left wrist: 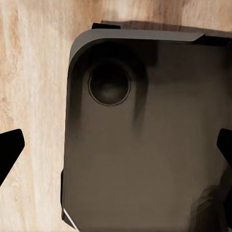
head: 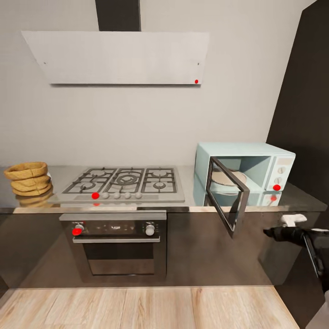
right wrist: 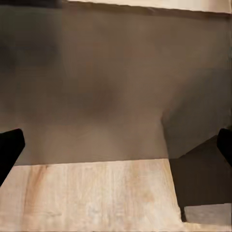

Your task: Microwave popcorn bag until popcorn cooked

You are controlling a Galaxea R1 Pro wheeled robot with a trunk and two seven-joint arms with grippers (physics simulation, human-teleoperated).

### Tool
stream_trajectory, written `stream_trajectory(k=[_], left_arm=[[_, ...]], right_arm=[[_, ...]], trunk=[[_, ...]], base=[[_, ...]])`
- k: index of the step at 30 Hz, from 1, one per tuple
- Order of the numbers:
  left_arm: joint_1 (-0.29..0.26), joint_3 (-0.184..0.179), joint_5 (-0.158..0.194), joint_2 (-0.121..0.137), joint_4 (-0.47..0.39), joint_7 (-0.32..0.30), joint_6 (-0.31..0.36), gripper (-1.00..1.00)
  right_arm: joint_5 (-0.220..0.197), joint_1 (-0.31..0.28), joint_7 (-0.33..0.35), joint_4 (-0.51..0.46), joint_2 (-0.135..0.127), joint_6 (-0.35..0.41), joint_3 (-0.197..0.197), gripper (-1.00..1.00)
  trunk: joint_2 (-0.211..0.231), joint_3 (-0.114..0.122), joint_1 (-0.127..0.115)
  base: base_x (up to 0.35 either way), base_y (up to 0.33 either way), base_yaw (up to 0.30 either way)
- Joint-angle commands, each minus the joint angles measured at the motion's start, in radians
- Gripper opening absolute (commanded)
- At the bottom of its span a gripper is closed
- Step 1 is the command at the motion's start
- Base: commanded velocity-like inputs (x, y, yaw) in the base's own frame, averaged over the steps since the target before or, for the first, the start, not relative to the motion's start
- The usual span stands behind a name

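Popcorn's tan-brown ridged paper bag (head: 28,178) sits ungrasped on the grey steel table (head: 192,183); pale-blue microwave (head: 246,169) door open; both hands (left wrist: 116,150) (right wrist: 116,150) wide, empty.

- Popcorn bag (head: 28,177): tan paper, matt, ridged in rough horizontal folds, far left.
- Worktop (head: 299,194): grey brushed steel, glossy enough to mirror what stands on it.
- Microwave (head: 269,165): pale blue casing, smooth, looks like painted metal or plastic; door (head: 227,195) of dark glass in a dark frame.
- Gas hob (head: 122,183): grey metal plate, matt black grates.
- Oven (head: 118,244): black glossy front, steel bar handle.
- Cabinet fronts (head: 205,249): dark, glossy.
- Hood (head: 118,57): white, flat, matt.
- Floor (head: 146,308): pale wood, visible grain.
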Motion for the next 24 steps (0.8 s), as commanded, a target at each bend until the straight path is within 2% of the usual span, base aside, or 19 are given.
stream_trajectory(k=[1,3,6,8,10,11,13,15,16,18,20,21,24], left_arm=[[0.0,0.001,0.009,0.0,0.0,0.0,-0.002,1.0],[0.0,0.001,0.009,0.0,0.0,0.0,-0.002,1.0],[0.0,0.001,0.009,0.0,0.0,0.0,-0.002,1.0],[0.0,0.001,0.009,0.0,0.0,0.001,-0.002,1.0],[0.0,0.001,0.009,0.0,0.0,0.0,-0.002,1.0],[0.0,0.001,0.009,0.0,0.0,0.0,-0.002,1.0],[0.0,0.001,0.009,0.0,0.0,0.0,-0.002,1.0],[0.0,0.001,0.009,0.0,0.0,0.001,-0.002,1.0],[0.0,0.001,0.009,0.0,0.0,0.0,-0.002,1.0],[0.0,0.001,0.009,0.0,0.0,0.001,-0.002,1.0],[0.0,0.001,0.009,0.0,0.0,0.001,-0.002,1.0],[0.0,0.002,0.009,0.0,0.0,0.001,-0.002,1.0],[0.0,0.002,0.009,0.0,0.0,0.003,-0.002,1.0]], right_arm=[[0.026,-0.002,0.004,0.081,0.002,-0.041,-0.002,1.0],[0.043,-0.002,-0.022,0.191,0.005,-0.109,-0.002,1.0],[0.051,-0.001,-0.1,0.431,0.009,-0.231,-0.001,1.0],[0.053,-0.002,-0.14,0.669,0.01,-0.368,0.0,1.0],[0.055,-0.001,-0.165,0.824,0.01,-0.463,0.001,1.0],[0.056,0.0,-0.215,0.992,0.018,-0.557,0.002,1.0],[0.056,-0.002,-0.256,1.052,0.043,-0.597,0.003,1.0],[0.056,0.008,-0.297,1.079,0.088,-0.616,0.003,1.0],[0.055,0.036,-0.322,1.086,0.115,-0.621,0.004,1.0],[0.055,0.128,-0.378,1.091,0.168,-0.631,0.004,1.0],[0.052,0.261,-0.474,1.093,0.238,-0.657,0.003,1.0],[0.052,0.314,-0.507,1.093,0.256,-0.671,0.003,1.0],[0.056,0.362,-0.522,1.093,0.264,-0.688,0.004,1.0]], trunk=[[-0.001,-0.001,0.0],[-0.001,-0.001,0.0],[-0.001,-0.001,0.0],[-0.001,-0.001,0.0],[-0.001,-0.001,0.0],[-0.001,-0.001,0.0],[-0.001,-0.001,0.0],[-0.001,-0.001,0.0],[-0.001,-0.001,0.0],[-0.001,-0.001,0.0],[-0.001,-0.001,0.0],[-0.001,-0.001,0.0],[-0.001,-0.001,0.0]], base=[[0.0,0.0,0.0],[0.0,0.0,0.0],[0.0,0.0,0.0],[0.0,0.0,0.0],[0.0,0.0,0.0],[0.0,0.0,0.0],[0.0,0.0,0.0],[0.0,0.0,0.0],[0.0,0.0,0.0],[0.0,0.0,0.0],[0.0,0.0,0.0],[0.0,0.0,0.094],[0.0,0.0,0.216]])
